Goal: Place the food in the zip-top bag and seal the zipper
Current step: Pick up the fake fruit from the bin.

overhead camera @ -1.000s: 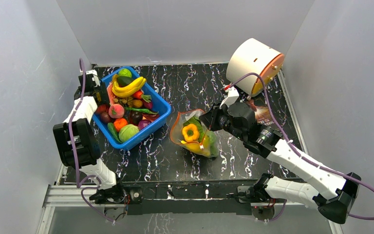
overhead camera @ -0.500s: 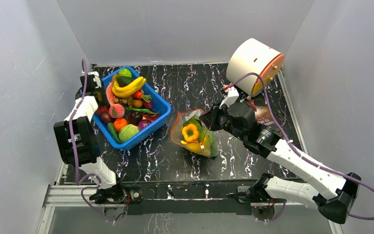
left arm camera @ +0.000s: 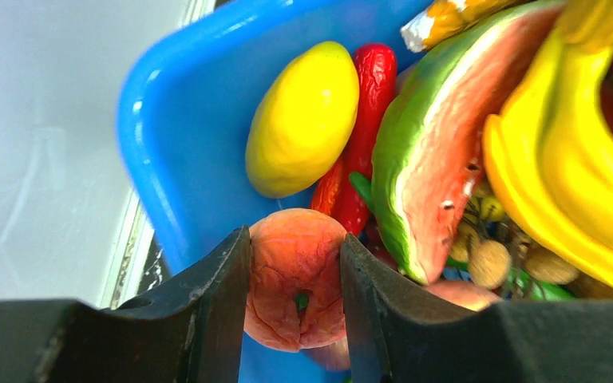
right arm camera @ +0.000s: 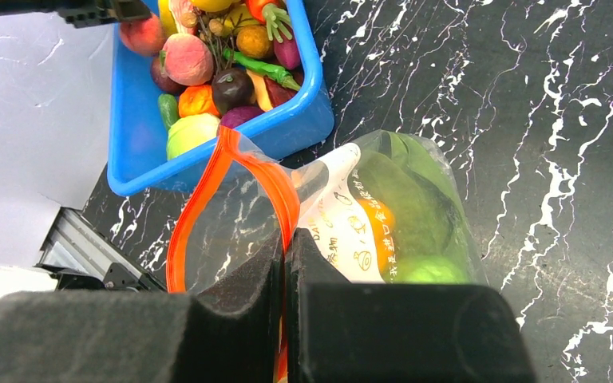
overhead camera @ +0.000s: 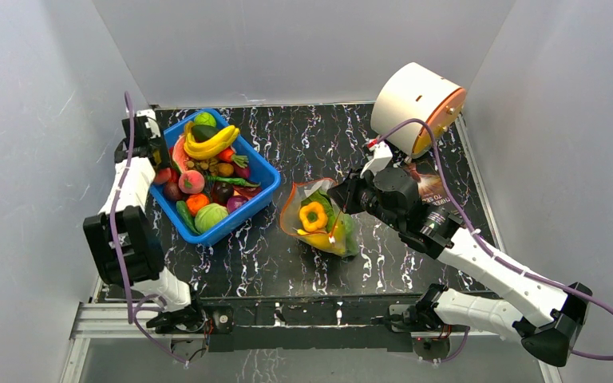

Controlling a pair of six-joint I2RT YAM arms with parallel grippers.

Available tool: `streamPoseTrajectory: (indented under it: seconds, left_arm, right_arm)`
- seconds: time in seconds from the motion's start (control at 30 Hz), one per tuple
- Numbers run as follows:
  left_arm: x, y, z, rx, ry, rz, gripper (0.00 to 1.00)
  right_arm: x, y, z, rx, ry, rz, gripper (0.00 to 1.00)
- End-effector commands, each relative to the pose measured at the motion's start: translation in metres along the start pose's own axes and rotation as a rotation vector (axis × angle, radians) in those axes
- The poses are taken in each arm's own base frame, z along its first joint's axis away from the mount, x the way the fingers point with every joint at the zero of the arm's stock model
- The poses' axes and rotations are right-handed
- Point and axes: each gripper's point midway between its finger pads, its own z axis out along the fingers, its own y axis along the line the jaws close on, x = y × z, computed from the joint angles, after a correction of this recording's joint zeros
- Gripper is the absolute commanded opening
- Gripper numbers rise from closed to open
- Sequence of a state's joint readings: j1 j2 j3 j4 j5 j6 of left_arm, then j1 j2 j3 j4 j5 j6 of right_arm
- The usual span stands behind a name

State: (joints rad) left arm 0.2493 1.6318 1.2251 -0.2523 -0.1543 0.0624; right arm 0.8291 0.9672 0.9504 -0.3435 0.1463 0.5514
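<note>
My left gripper point(left arm camera: 295, 239) is shut on a pink-orange peach point(left arm camera: 297, 279), one finger pressed on each side, over the left corner of the blue basket point(left arm camera: 168, 144). That same peach point(right arm camera: 142, 33) shows at the top left of the right wrist view. The clear zip-top bag point(overhead camera: 319, 219) lies mid-table with its mouth gaping. It holds a yellow-orange bell pepper point(overhead camera: 312, 215) and green lettuce point(right arm camera: 415, 207). My right gripper point(right arm camera: 285, 239) is shut on the red-orange zipper point(right arm camera: 207, 183) and holds up one side of the mouth.
The basket point(overhead camera: 275, 171) is heaped with toy food: bananas point(left arm camera: 575, 175), a watermelon slice point(left arm camera: 431, 159), a yellow fruit point(left arm camera: 303, 120), a red chilli point(left arm camera: 371, 104). A white cylinder with an orange face point(overhead camera: 415, 108) stands at the back right. Grey walls close in left, right and behind.
My left gripper has closed onto the peach, and the left arm has shifted slightly toward the left wall. The right arm and the bag have not moved.
</note>
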Motion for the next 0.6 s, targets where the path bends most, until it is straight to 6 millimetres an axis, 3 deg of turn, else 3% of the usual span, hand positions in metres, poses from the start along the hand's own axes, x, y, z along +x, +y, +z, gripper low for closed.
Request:
streamPoseTrajectory:
  seconds: [0.0,0.23,0.37,0.57]
  left_arm:
    - [-0.041,0.007,-0.056,0.027,-0.150,-0.036,0.28]
    - [-0.031,-0.010,-0.077,0.125,-0.172,-0.064,0.26]
    - [-0.040,-0.025,-0.104,0.221,-0.239,-0.096,0.26]
    - [-0.047,-0.065,-0.145,0.478,-0.294,-0.162,0.25]
  right_arm:
    - [-0.032,0.015,-0.008,-0.051,-0.113,0.020,0.00]
    - [-0.030,0.015,-0.008,-0.054,-0.105,0.019,0.00]
    - [-0.027,0.011,-0.007,-0.040,-0.099,0.018,0.00]
    - [-0.023,0.007,-0.004,-0.020,-0.093,0.023,0.00]
